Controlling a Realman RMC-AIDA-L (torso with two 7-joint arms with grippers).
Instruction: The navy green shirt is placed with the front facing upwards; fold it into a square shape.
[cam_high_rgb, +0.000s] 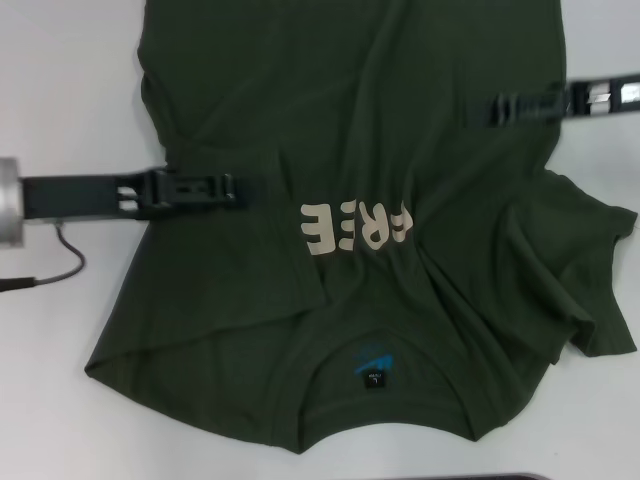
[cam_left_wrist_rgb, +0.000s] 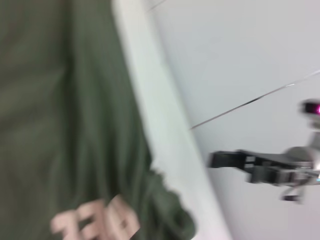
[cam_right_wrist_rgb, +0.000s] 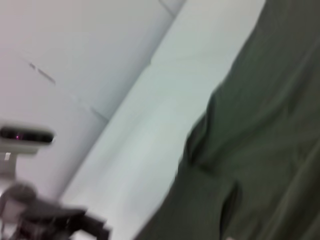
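The navy green shirt (cam_high_rgb: 400, 120) lies front up on the white table (cam_high_rgb: 60, 80), its collar and blue neck label (cam_high_rgb: 372, 366) nearest me. Its left side is folded inward, and the flap ends beside the cream lettering (cam_high_rgb: 355, 228). The right sleeve (cam_high_rgb: 585, 290) is rumpled and spread outward. My left gripper (cam_high_rgb: 225, 188) reaches in from the left, just over the folded flap's edge. Farther back, my right gripper (cam_high_rgb: 480, 108) reaches in over the shirt's right side. The left wrist view shows shirt (cam_left_wrist_rgb: 65, 125), lettering (cam_left_wrist_rgb: 95, 220) and the far right gripper (cam_left_wrist_rgb: 220, 160).
A black cable (cam_high_rgb: 60, 265) hangs from the left arm. Bare table shows to the left and right of the shirt. The right wrist view shows the shirt's edge (cam_right_wrist_rgb: 260, 150), the table edge (cam_right_wrist_rgb: 150, 130) and the left gripper (cam_right_wrist_rgb: 95, 227) far off.
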